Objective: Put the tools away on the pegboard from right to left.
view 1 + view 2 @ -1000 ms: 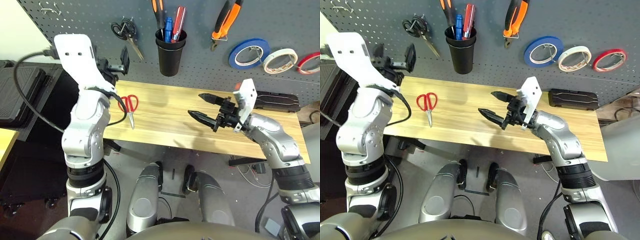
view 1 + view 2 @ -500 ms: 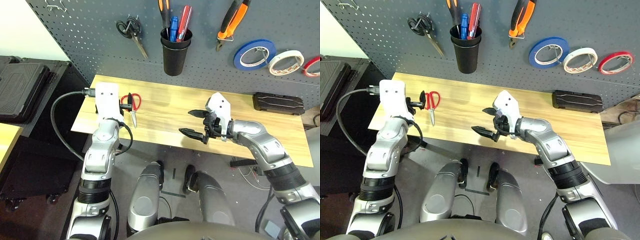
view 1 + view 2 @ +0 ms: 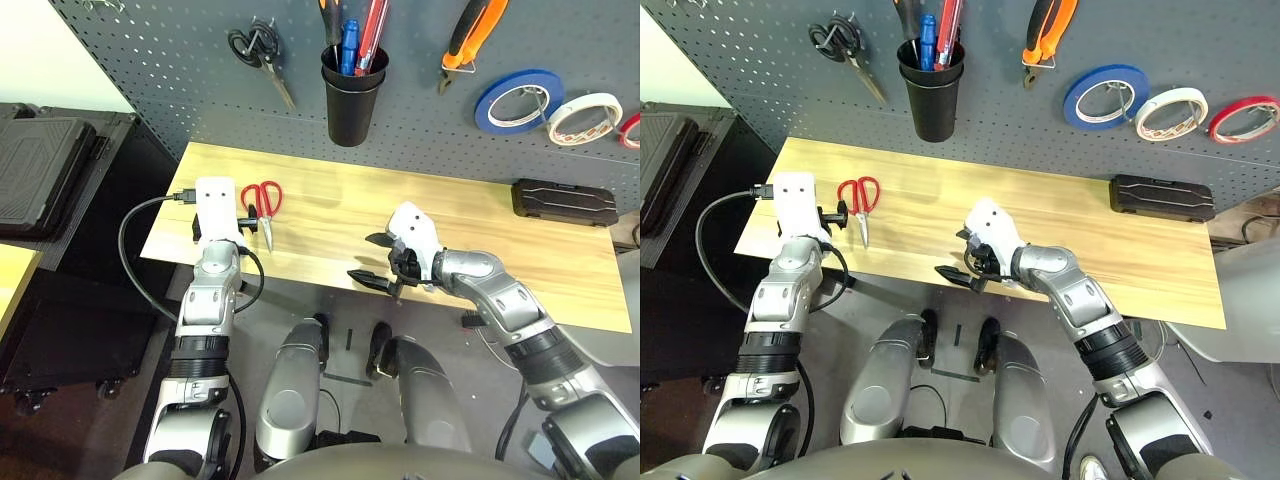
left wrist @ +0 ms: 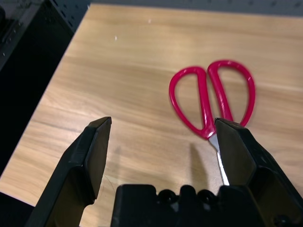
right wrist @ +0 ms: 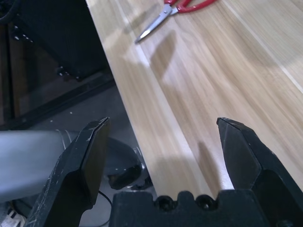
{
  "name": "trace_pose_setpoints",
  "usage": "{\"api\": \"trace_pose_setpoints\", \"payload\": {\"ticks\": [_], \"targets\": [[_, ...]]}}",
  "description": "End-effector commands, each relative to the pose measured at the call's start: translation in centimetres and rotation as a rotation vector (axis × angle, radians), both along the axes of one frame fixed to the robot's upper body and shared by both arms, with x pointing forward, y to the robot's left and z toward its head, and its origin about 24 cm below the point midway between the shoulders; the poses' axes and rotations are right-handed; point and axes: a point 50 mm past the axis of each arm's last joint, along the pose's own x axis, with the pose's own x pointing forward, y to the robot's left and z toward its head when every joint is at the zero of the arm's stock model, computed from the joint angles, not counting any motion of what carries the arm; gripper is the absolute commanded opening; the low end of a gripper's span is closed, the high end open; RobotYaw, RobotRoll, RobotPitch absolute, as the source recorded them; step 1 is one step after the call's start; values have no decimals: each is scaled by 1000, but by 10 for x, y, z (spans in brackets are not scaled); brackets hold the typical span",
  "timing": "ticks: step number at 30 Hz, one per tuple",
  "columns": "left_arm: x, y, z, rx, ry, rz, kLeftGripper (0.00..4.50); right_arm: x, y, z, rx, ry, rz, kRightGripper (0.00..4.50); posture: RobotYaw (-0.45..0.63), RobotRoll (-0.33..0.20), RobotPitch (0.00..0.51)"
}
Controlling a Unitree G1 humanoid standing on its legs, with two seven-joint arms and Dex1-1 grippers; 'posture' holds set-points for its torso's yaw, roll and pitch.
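Fingers of the left gripper [image 4: 163, 142] stand wide apart and grip nothing, and the red-handled scissors [image 4: 213, 101] lie flat on the desk [image 3: 330, 215] just ahead of them, handle loops nearest the gripper's right-hand finger, blades running back under it. Fingers of the right gripper [image 3: 378, 262] are spread just as wide and also empty, hovering over the near edge of the desk toward its middle, well apart from the scissors.

Judging by what hangs on the pegboard [image 3: 180, 70], most of the job looks finished. The cream-white tape roll [image 3: 585, 115] sits on its hook between a blue tape roll [image 3: 518, 98] and a red tape roll [image 3: 1245, 115] at the right. The orange-and-black-handled pliers [image 3: 468, 40] hang further left, and the black cup [image 3: 349, 95] holds several handles — among them an orange-and-black one that I take for the slim screwdriver [image 3: 327, 8], though little of it can be seen. A pair of black-handled scissors [image 3: 255, 55] already hangs at the left and is not part of the job.

That leaves the red-handled scissors as the one tool not yet put away — the leftmost item, and so the last in a right-to-left order. A black case [image 3: 563, 200] at the far right of the desk appears to play no part.
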Motion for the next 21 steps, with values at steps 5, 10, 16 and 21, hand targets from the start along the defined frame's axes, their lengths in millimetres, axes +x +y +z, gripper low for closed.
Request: {"api": "trace_pose_setpoints", "payload": {"ticks": [5,10,16,21], "targets": [[14,9,-15,18,62,57,4443,-4,7,-3,-21,11,-14,4500,187,0,382],[24,11,-20,21,74,73,4443,-6,10,0,-20,11,-17,4500,178,0,389],[32,18,-26,22,101,120,4443,-8,11,4,-18,7,-21,4500,162,0,392],[36,23,-30,33,122,140,4443,-8,11,7,-15,0,-27,4500,148,0,391]]}}
